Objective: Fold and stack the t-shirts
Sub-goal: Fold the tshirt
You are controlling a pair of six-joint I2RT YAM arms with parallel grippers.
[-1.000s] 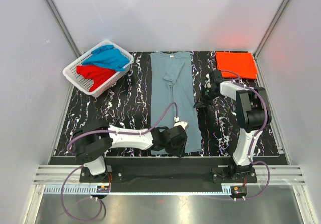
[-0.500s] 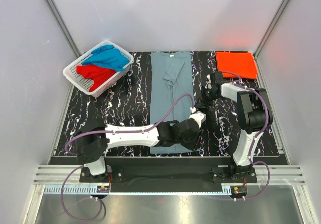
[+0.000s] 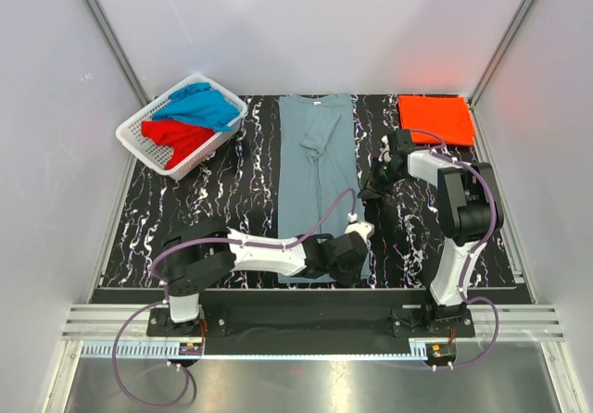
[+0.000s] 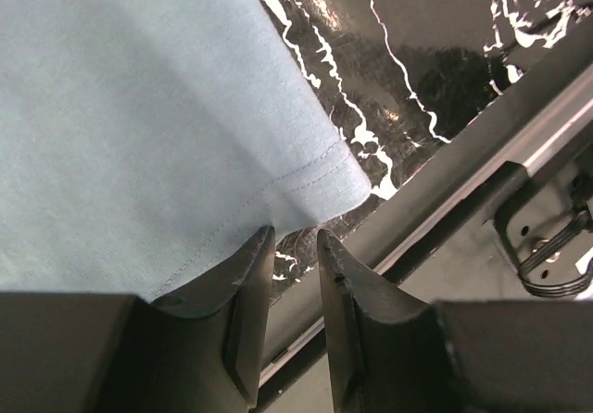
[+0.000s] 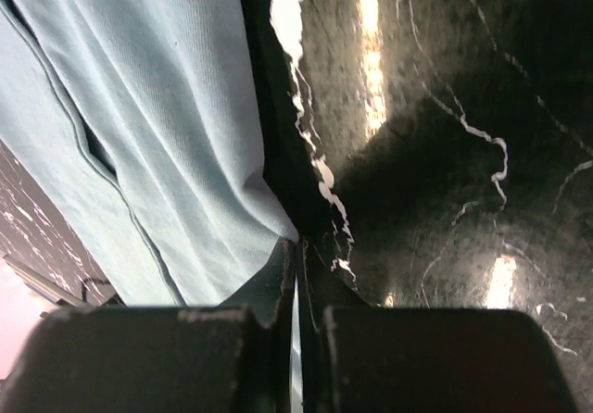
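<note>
The grey-blue t-shirt (image 3: 315, 168) lies lengthwise down the middle of the table (image 3: 241, 200), a sleeve folded over it. Soft, light and limp, it will likely sag and slide, so its hem corners and side edges look the best holds. Its near right hem corner sits just at the tips of the left gripper (image 4: 295, 237), whose jaws stand a narrow slit apart, holding nothing. The right gripper (image 5: 295, 246), at the shirt's right edge midway along, is closed, apparently pinching that edge.

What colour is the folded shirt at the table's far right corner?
The folded shirt is orange-red, shown best in the top external view.
</note>
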